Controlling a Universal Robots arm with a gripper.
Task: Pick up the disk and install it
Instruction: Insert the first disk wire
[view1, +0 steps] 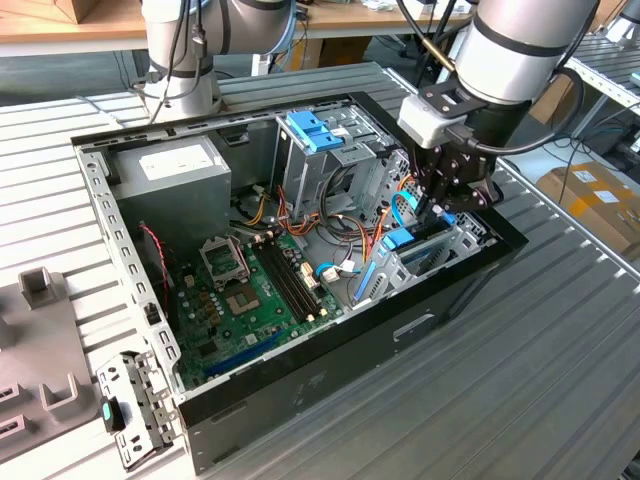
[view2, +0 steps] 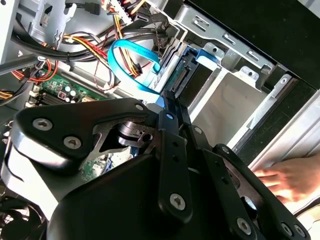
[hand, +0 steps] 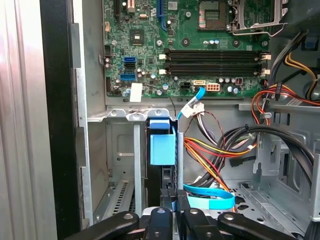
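The pincer (hand: 174, 198) reaches into an open computer case (view1: 300, 400), its fingers (hand: 166, 201) drawn almost together with only a thin gap. Whether they pinch anything cannot be told. Directly beyond their tips a metal drive bay (hand: 120, 150) holds the disk (hand: 162, 142), which stands on edge in its slot with its blue carrier tab away from the pincer. In the second wrist view the pincer (view2: 172, 98) points straight at the disk (view2: 181, 75). A flat blue cable (hand: 210, 200) loops just beside the pincer. Farther off in the same case lie bundled wires (hand: 220, 145), then the motherboard (hand: 200, 45), and farthest the power supply (view1: 170, 165). A person's hand (view2: 287, 182) rests outside the case.
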